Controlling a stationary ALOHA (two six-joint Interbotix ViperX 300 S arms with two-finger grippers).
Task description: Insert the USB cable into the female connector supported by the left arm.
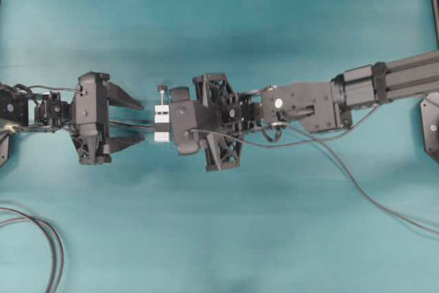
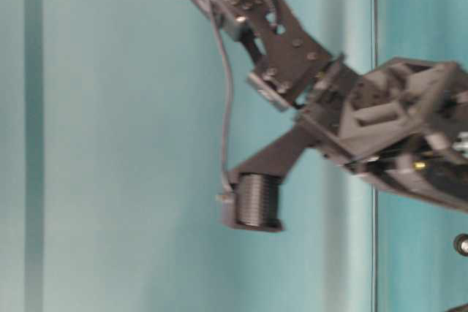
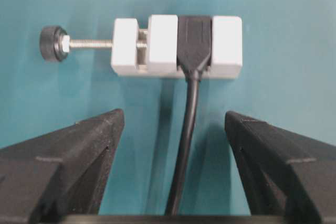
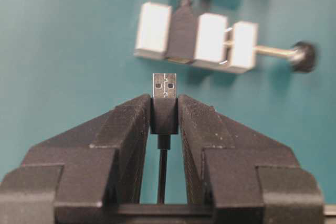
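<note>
The female connector (image 3: 163, 45), a white block with a black band (image 3: 194, 38) and a rod ending in a black knob (image 3: 52, 43), lies on the teal surface. Its dark cable (image 3: 186, 145) runs back between the fingers of my left gripper (image 3: 173, 115), which is open and apart from the block. My right gripper (image 4: 164, 100) is shut on the dark plug of the USB cable (image 4: 164, 116). The silvery tip (image 4: 164, 86) points at the connector (image 4: 197, 38) with a short gap. From overhead, the block (image 1: 162, 123) sits between left gripper (image 1: 140, 123) and right gripper (image 1: 175, 125); the plug is hidden there.
Looped black cables (image 1: 41, 238) lie at the bottom left of the overhead view. The right arm's own cables (image 1: 363, 197) trail toward the lower right. A black mount (image 1: 431, 128) sits at the right edge. The table-level view shows part of an arm.
</note>
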